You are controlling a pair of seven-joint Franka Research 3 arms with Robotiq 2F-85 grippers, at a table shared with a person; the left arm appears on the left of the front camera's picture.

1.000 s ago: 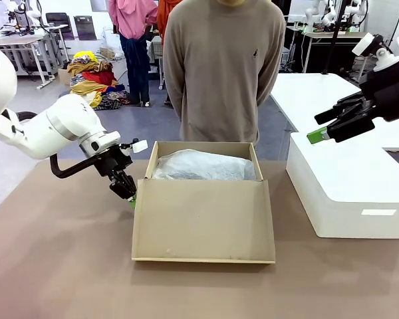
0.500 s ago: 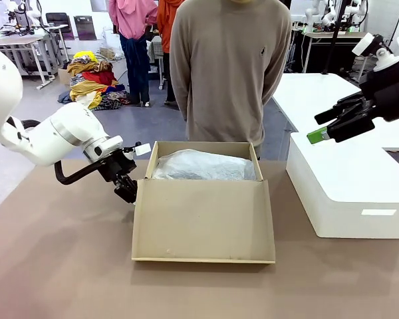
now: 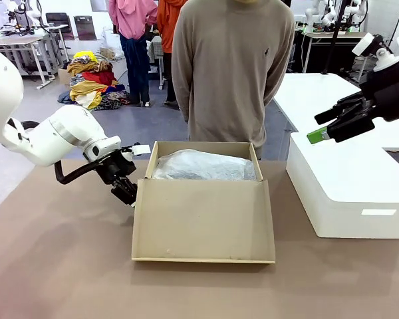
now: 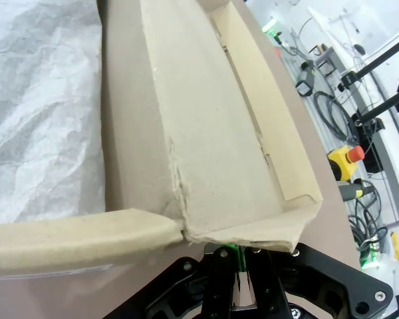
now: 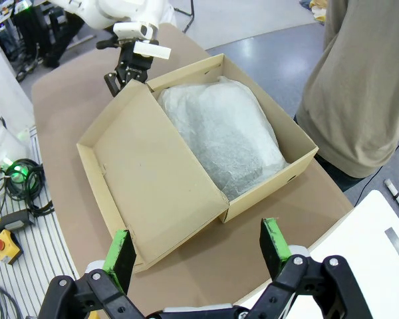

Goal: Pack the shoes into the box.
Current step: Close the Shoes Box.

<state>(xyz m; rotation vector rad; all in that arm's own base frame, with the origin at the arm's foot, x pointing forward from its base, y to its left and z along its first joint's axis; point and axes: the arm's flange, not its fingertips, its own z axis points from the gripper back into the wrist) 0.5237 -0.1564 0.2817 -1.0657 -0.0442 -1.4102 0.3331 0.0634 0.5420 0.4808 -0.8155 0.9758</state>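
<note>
From the front, the box (image 3: 203,199) sits near the middle of the brown bench (image 3: 53,266), a tan cardboard shoebox with its big flap lid folded down toward the robot's side. Crinkled white tissue paper (image 3: 203,166) mounds up inside it; the shoes are not to be seen under that wrapping. The left gripper (image 3: 127,194) is down at the box's left corner, jaws closed together right beside the flap's edge; whether it pinches the cardboard I cannot tell from here. The right gripper (image 3: 322,126) hangs high over the smooth white box (image 3: 349,186) at the bench's right side, its 2 fingers spread wide with nothing between them. A person (image 3: 233,66) in a beige sweater stands at the far edge.

At the left wrist, the black fingers (image 4: 219,279) sit pressed together just below the flap's frayed, torn corner, rough fibre showing along the fold.

At the right wrist, 2 green pads (image 5: 274,246) stand well apart, empty, above the open box (image 5: 153,179) and its rumpled paper (image 5: 226,133).
</note>
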